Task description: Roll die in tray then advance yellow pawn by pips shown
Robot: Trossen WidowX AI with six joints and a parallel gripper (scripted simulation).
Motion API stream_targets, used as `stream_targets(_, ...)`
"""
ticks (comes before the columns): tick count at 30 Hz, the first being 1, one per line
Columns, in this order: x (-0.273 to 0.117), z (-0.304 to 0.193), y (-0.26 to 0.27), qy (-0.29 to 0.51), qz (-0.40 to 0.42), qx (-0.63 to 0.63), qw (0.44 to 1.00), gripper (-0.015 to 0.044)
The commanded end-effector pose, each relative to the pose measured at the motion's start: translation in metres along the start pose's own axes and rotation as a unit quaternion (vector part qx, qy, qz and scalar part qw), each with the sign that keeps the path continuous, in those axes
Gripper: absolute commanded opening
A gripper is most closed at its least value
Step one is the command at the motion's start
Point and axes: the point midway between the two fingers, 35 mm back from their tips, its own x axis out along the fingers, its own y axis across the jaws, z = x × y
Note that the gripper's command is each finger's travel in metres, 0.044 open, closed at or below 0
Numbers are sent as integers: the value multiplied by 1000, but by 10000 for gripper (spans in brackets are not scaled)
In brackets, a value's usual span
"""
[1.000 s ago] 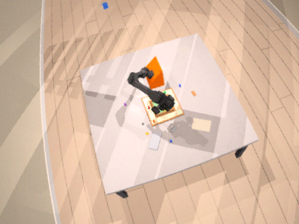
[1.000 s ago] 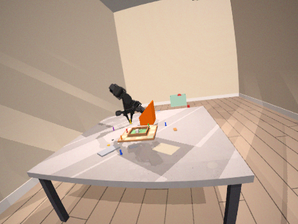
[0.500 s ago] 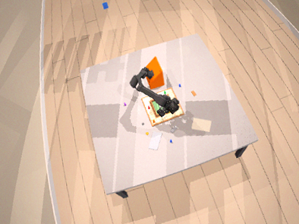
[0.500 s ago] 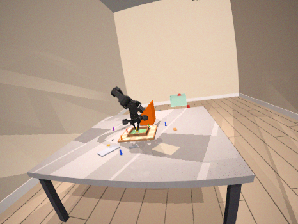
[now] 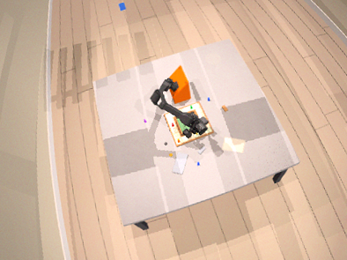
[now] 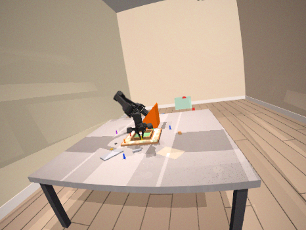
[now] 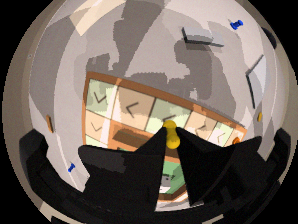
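My gripper is shut on the yellow pawn, held between the fingertips at the near row of arrow squares. I cannot tell whether its base touches the board. The arm hides the pawn in the top view. The green-floored tray is in the middle of the board, partly behind the fingers. A pale die shows in it between the fingers; its pips cannot be read.
On the board stand a red pawn, an orange pawn and a green pawn. A tall orange wedge stands behind the board. Blue pieces, a grey slab and a cream sheet lie around it.
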Motion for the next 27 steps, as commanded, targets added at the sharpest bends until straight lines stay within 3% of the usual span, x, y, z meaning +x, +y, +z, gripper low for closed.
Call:
stream_targets(1,2,1,1,-3,-3,-3,1000,0)
stream_targets(10,15,1,1,-3,-4,-3,1000,0)
stream_targets(20,9,2,0,-3,-1,0,1000,263)
stream_targets(24,-35,1,0,-3,-2,-3,1000,368)
stream_targets(27,-38,1,0,-3,-3,-3,1000,440)
